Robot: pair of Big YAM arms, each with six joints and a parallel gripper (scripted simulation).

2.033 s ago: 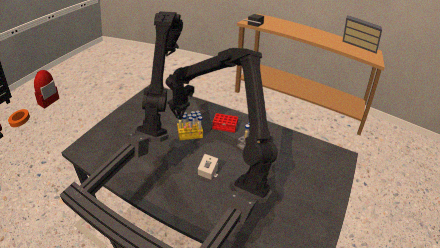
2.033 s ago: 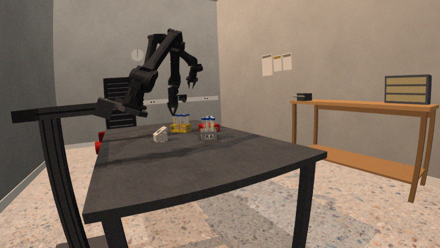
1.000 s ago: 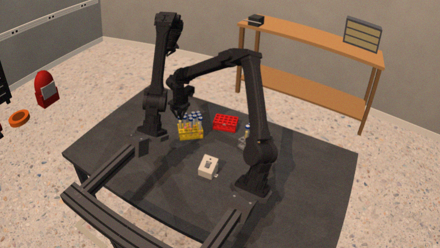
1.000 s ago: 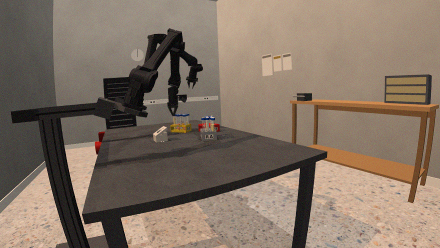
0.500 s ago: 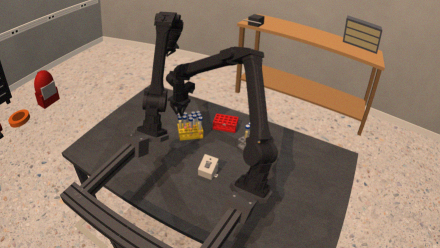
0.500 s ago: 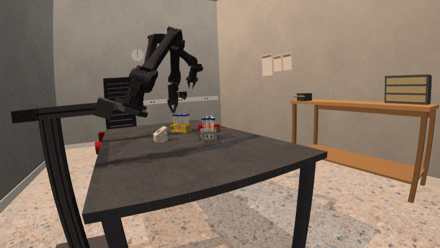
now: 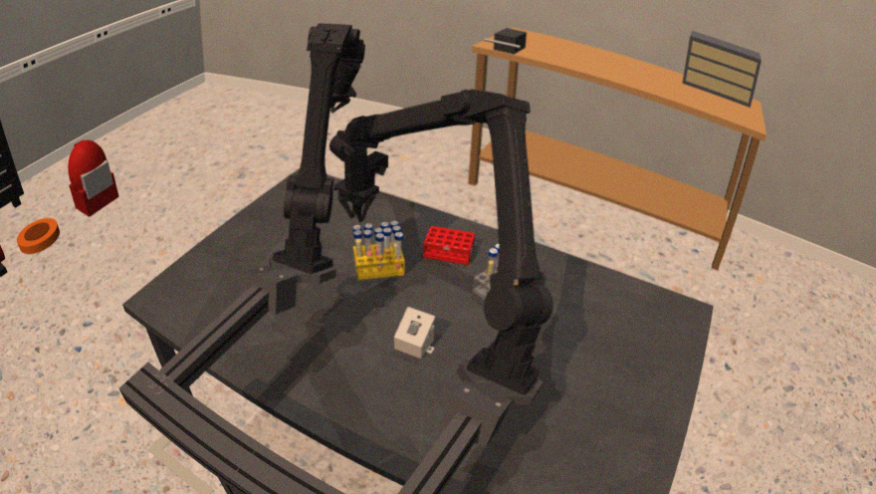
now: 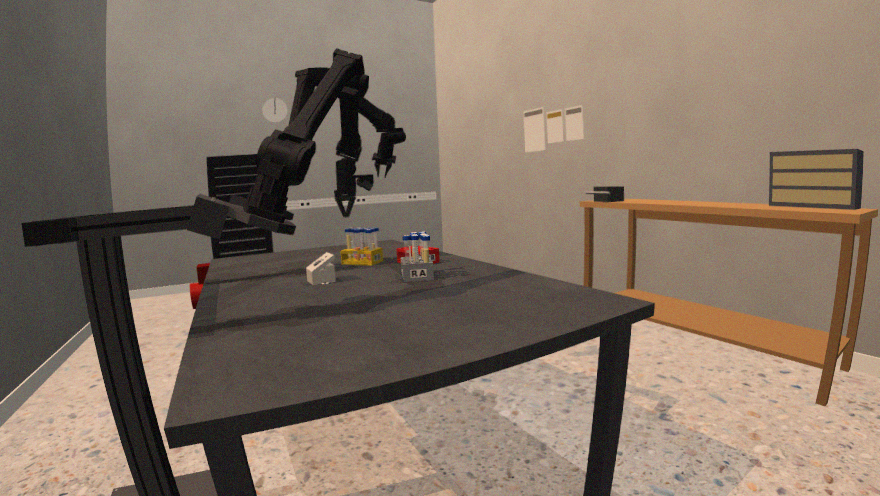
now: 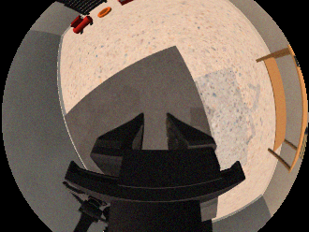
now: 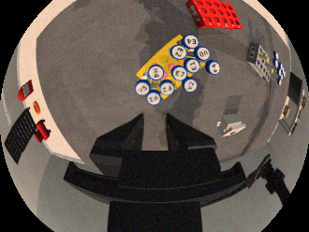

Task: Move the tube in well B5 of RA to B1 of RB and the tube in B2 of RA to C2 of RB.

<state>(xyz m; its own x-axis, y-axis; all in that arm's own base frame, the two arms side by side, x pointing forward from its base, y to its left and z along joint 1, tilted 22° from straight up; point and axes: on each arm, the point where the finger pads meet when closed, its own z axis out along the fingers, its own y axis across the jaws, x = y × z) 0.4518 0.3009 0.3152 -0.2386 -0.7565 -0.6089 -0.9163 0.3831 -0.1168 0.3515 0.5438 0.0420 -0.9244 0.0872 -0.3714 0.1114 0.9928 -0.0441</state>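
The yellow rack RB [image 7: 366, 273] [image 8: 346, 260] [image 10: 151, 65] holds several blue-capped tubes, closely packed. The grey rack RA [image 8: 404, 272] [image 10: 253, 57] holds several blue-capped tubes; in the top view an arm hides much of it. Individual wells cannot be made out surely. My right gripper [image 7: 359, 214] [image 8: 346, 213] [image 10: 154, 117] is partly open and empty, above RB's tubes. My left gripper [image 8: 383, 172] [image 9: 154, 117] is partly open and empty, high above the table, away from both racks. The white DONE box [image 7: 407, 344] [image 8: 321, 274] [image 10: 233, 130] stands nearer the arm bases; its lamp looks dark.
A red rack [image 7: 448, 254] [image 10: 208, 21] without visible tubes stands beyond and between RB and RA. The right arm's upper links pass over the table in the top view. A wooden shelf bench [image 7: 588, 67] [image 8: 727, 211] stands off the table.
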